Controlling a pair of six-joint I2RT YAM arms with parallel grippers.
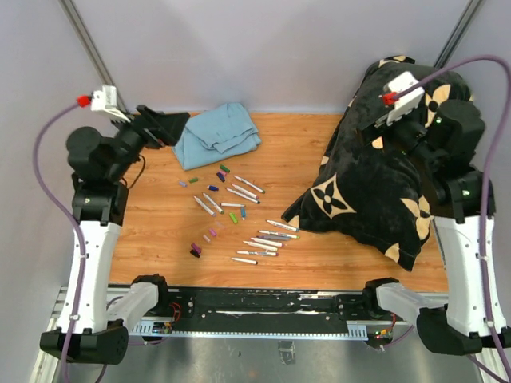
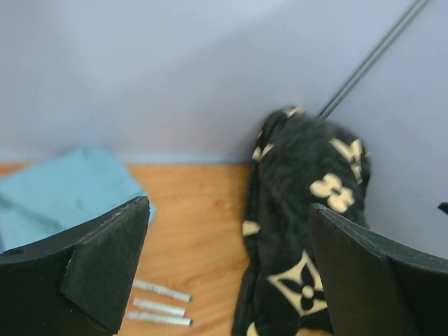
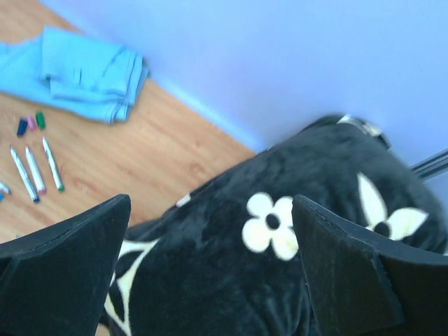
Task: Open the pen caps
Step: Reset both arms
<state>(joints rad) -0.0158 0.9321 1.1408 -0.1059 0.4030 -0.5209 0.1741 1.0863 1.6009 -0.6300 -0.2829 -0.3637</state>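
Inspector: Grippers, please.

Operator: I found the left gripper (image 2: 228, 224) spread wide and pinching nothing. It was held above the 10 o'clock corner of the table (image 1: 160, 231), just beside the blue cloth (image 1: 217, 134). The right gripper (image 3: 211, 210) was likewise spread wide and empty, hanging over the black flower-patterned blanket (image 1: 375, 183) at 3 o'clock.

Inspector: And the pen caps?

Operator: The pen caps (image 1: 220, 176) lay scattered on the wood toward 9 o'clock of centre, among the markers (image 1: 239, 193). Green, purple and blue ones sat nearer the cloth, with pink ones and a dark one toward 7 o'clock. Several lay loose, apart from any barrel. Some barrels showed coloured ends, but I could not tell whether those were caps. Both grippers were well apart from them.
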